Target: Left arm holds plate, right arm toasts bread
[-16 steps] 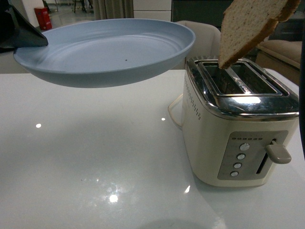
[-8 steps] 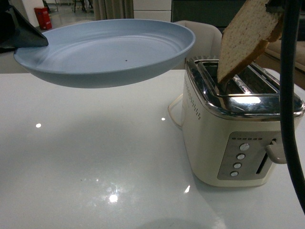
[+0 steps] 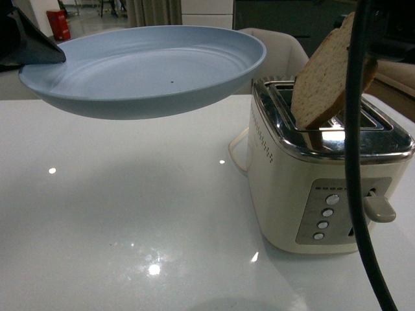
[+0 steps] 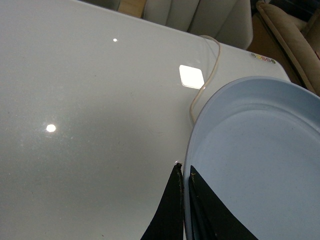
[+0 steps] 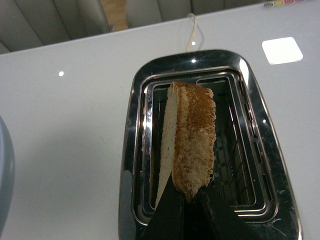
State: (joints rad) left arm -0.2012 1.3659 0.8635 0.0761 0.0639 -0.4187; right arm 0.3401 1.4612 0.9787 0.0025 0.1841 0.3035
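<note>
My left gripper [image 4: 184, 172] is shut on the rim of the pale blue plate [image 4: 255, 160] and holds it level in the air. In the front view the plate [image 3: 146, 68] hangs above the white table, left of the toaster [image 3: 324, 175], with the gripper's black body [image 3: 26, 42] at its left edge. My right gripper [image 5: 187, 192] is shut on the bread [image 5: 192, 137]. The slice [image 3: 324, 78] stands tilted with its lower end inside the toaster's slot [image 5: 160, 150]. A thick black cable [image 3: 353, 162] hangs in front of the toaster.
The cream and chrome toaster has a lever [image 3: 379, 207] and round buttons [image 3: 326, 217] on its front. Its pale cord [image 4: 205, 80] runs across the white table [image 3: 130, 220]. A chair back [image 3: 279, 48] and sofa stand behind the table.
The bread has come down from above the toaster into the slot and tilted more upright. The black cable has swung left across the view. The plate has not moved.
</note>
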